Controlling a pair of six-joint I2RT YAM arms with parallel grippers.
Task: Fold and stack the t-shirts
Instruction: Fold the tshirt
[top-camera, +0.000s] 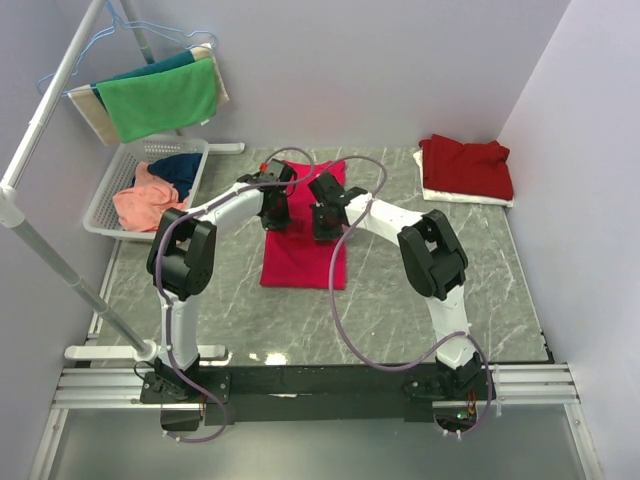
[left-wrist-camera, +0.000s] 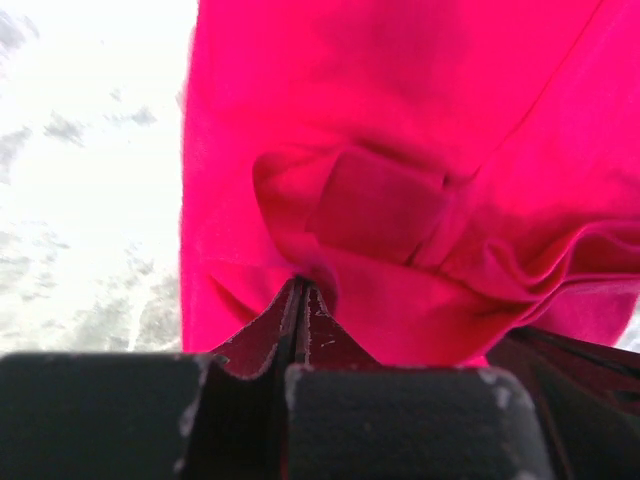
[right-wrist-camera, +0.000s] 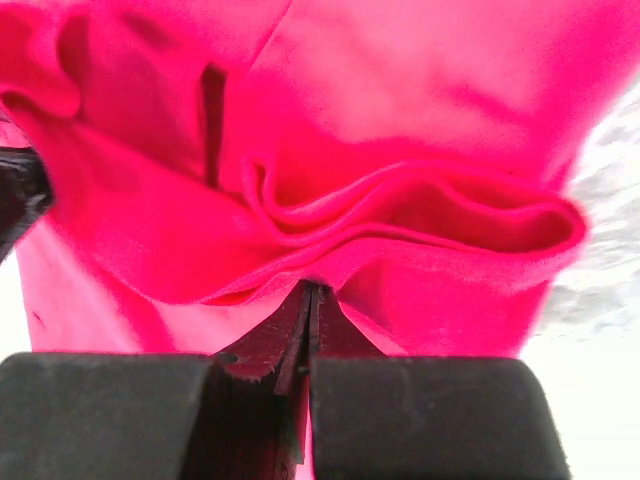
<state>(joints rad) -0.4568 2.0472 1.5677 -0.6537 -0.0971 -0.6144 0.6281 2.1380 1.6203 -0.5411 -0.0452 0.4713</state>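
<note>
A bright pinkish-red t-shirt (top-camera: 305, 258) lies as a long strip in the middle of the marble table. My left gripper (top-camera: 276, 214) is shut on its middle, left of centre; in the left wrist view (left-wrist-camera: 300, 285) the cloth (left-wrist-camera: 400, 150) bunches over the closed fingertips. My right gripper (top-camera: 324, 222) is shut on its middle, right of centre; in the right wrist view (right-wrist-camera: 312, 288) folds of the same shirt (right-wrist-camera: 420, 110) hang from the tips. A darker maroon-red t-shirt (top-camera: 466, 166) lies folded at the back right. Salmon-orange (top-camera: 145, 203) and navy (top-camera: 180, 168) shirts lie in a basket.
A white basket (top-camera: 107, 195) stands at the back left, beside a rack (top-camera: 60, 80) hung with green (top-camera: 160, 100), teal and beige towels. A white cloth (top-camera: 470, 198) lies under the maroon shirt. Purple cables loop over the table's middle.
</note>
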